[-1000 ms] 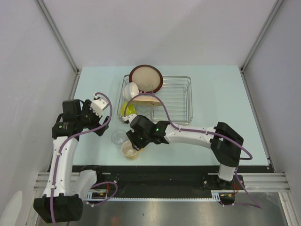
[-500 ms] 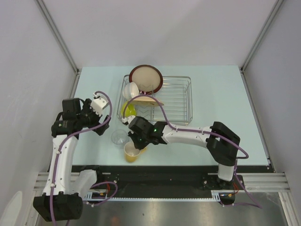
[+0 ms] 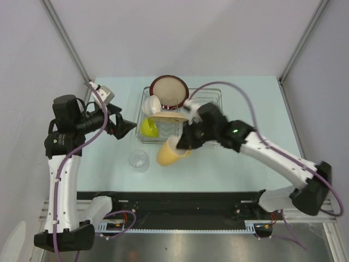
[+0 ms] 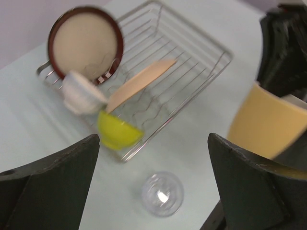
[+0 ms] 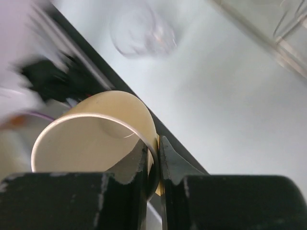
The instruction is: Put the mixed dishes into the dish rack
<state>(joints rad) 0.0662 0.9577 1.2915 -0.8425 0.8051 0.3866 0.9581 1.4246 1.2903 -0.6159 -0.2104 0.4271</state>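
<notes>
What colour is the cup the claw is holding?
Tan-yellow. The cup shows best in the right wrist view.

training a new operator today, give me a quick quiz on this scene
1. True or false: the small clear glass stands on the pale table, outside the silver wire dish rack.
2. What does the right tool grip? A the glass; B the tan-yellow handled mug; C nothing.
3. Fill in: the left tool hangs beside the rack with its jaws ____ (open or shut).

Key: 1 true. 2 B, pinched at the rim and lifted off the table. 3 open, holding nothing.
</notes>
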